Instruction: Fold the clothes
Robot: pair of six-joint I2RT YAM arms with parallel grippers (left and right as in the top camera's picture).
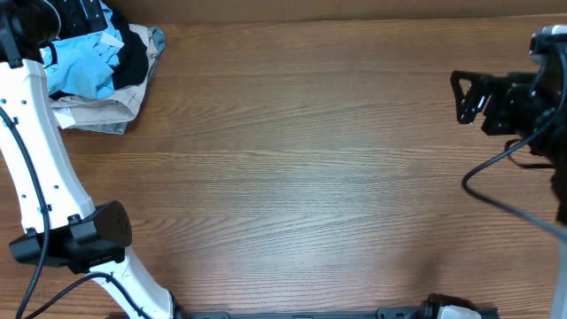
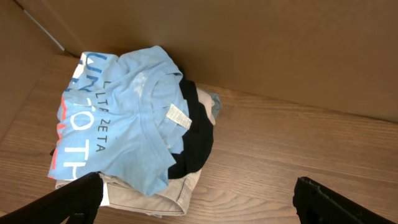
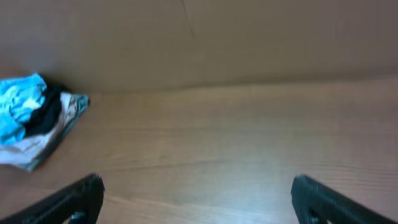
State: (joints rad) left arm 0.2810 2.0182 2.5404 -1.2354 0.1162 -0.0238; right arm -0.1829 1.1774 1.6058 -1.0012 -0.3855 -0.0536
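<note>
The sky-blue T-shirt (image 1: pixel 82 64) lies crumpled on top of a pile at the table's far left corner. In the left wrist view the T-shirt (image 2: pixel 118 118) shows white and dark lettering, a red mark and a neck label. My left gripper (image 2: pixel 196 202) is open and empty, hovering high above the pile without touching it. It also shows in the overhead view (image 1: pixel 75 16), above the pile. My right gripper (image 1: pixel 459 97) is open and empty at the far right, well away from the shirt. In its own view, the right gripper (image 3: pixel 199 202) is over bare wood.
Under the T-shirt lie a black garment (image 2: pixel 198 140) and a beige garment (image 2: pixel 177 194). A cardboard wall (image 2: pixel 280 43) stands along the back of the wooden table (image 1: pixel 301 186). The pile shows small at the left of the right wrist view (image 3: pixel 28 121).
</note>
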